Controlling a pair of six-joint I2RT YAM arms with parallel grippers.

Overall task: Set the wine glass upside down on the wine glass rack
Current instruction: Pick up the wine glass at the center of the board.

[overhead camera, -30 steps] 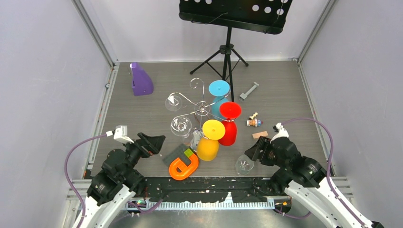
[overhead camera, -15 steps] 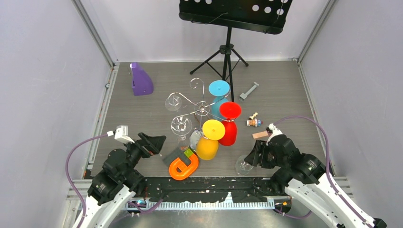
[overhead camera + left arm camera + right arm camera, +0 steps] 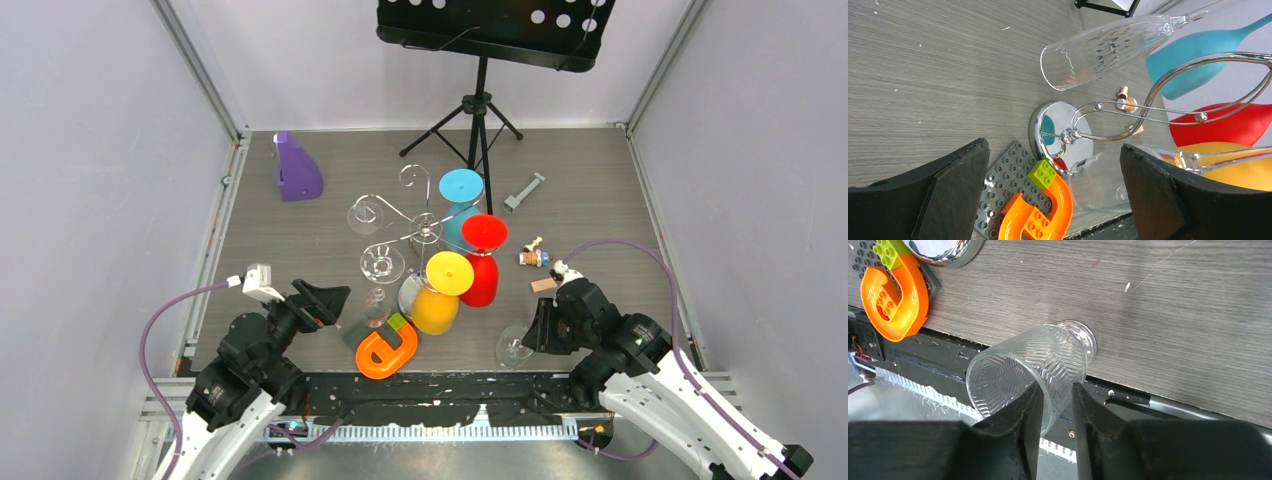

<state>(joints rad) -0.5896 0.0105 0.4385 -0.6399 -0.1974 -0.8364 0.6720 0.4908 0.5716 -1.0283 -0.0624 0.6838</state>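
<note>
The clear ribbed wine glass (image 3: 1033,365) has its foot on the table at the front edge, also in the top view (image 3: 513,346). My right gripper (image 3: 1054,405) is closing on its bowl wall, one finger inside the rim and one outside; it also shows in the top view (image 3: 533,331). The chrome wine glass rack (image 3: 425,231) stands mid-table, its mirror base (image 3: 1068,145) in the left wrist view. Teal, red, yellow and clear glasses hang from it upside down. My left gripper (image 3: 1053,195) is open and empty, left of the rack (image 3: 328,301).
An orange brick piece on a grey studded plate (image 3: 383,349) lies at the front beside the rack base. A black music stand (image 3: 482,110) is behind, a purple object (image 3: 296,170) at back left. Small items (image 3: 535,258) lie right of the rack.
My right gripper has moved to the front and down onto the wine glass, and its fingers are now closing on the bowl wall. The left arm has not moved.
</note>
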